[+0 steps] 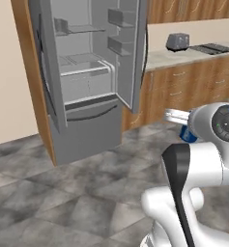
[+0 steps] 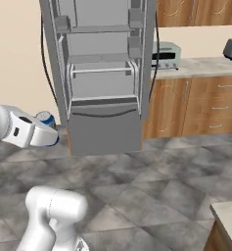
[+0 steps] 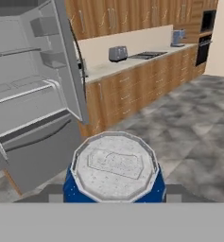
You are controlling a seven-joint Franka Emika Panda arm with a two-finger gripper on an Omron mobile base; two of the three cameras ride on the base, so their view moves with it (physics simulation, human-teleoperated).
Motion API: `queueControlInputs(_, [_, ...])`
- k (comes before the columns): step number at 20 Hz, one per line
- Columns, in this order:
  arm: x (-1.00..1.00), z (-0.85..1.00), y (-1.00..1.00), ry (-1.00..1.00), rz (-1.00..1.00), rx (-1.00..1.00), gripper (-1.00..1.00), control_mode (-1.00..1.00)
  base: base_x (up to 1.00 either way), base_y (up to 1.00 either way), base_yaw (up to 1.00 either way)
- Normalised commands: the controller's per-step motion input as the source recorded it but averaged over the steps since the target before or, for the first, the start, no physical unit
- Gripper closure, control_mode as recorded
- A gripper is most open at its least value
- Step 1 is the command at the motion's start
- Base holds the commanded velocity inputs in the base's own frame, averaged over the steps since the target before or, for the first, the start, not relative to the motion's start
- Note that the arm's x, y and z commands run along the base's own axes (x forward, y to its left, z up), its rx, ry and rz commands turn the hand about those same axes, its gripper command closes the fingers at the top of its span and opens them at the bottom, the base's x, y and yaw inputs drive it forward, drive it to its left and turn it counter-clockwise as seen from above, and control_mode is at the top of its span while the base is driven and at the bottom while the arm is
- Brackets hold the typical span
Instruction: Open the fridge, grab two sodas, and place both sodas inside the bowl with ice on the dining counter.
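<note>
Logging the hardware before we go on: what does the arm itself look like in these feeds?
The arm has glossy white rounded shells with a black curved band at one joint. A dark round cap with small green and white marks closes the upper joint. No loose cables are visible.

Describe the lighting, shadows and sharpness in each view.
Left base view: flat, even light; the open fridge casts little shadow on the floor, and edges look soft. Right base view: same even light, no glare on the steel. Hand view: the blue can fills the foreground, its grey top coarsely textured; distant cabinets look slightly blurred.
</note>
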Motion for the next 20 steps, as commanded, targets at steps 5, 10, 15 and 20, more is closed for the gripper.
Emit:
queueControlInputs(5, [0.00, 0.00, 0.00, 0.00, 0.00, 0.00, 1.00, 1.00, -1.00, -0.21, -0.03])
queueControlInputs(10, [0.00, 0.00, 0.00, 0.00, 0.00, 0.00, 1.00, 1.00, -1.00, -0.27, -0.01])
queueControlInputs(15, [0.00, 0.00, 0.00, 0.00, 0.00, 0.00, 1.00, 1.00, -1.00, -0.45, -0.03])
queueControlInputs(20, [0.00, 0.00, 0.00, 0.00, 0.00, 0.00, 1.00, 1.00, -1.00, -0.21, -0.07])
